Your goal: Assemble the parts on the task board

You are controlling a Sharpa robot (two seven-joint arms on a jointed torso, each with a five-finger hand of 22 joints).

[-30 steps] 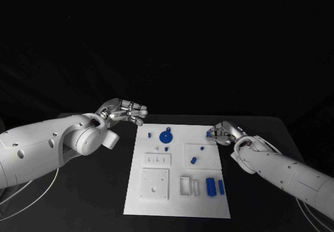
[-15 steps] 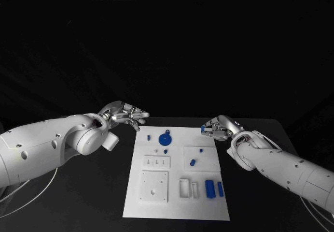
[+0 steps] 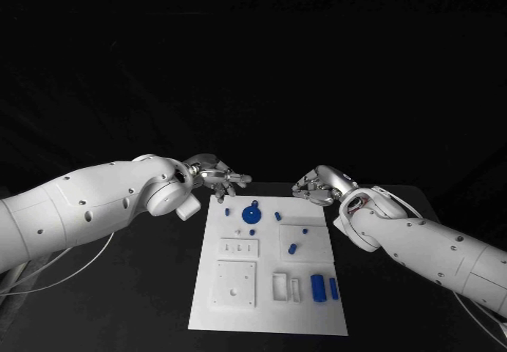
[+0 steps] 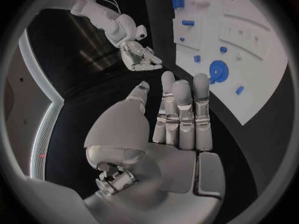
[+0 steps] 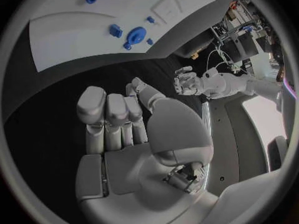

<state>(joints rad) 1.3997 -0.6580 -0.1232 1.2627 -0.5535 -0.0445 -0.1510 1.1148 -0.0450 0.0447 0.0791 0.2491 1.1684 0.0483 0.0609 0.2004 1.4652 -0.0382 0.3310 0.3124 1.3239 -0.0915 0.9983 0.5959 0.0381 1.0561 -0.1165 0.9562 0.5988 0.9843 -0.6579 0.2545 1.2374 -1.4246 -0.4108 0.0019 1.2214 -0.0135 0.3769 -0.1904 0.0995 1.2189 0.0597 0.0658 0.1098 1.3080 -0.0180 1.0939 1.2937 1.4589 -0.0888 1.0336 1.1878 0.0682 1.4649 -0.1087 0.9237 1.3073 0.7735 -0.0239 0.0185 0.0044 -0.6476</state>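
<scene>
Both hands empty; left hand (image 4: 177, 117) fingers straight, right hand (image 5: 124, 122) curled, above board (image 3: 269, 293).

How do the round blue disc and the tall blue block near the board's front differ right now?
The round blue disc is circular and lies flat near the board's far end, between both hands. The tall blue block is elongated and sits toward the near right corner, beside a thinner blue piece. The disc looks wider. Both are blue, lie on the task board and are untouched.

Black table (image 3: 148, 293), white task board (image 3: 264, 312) lying flat at its middle
</scene>
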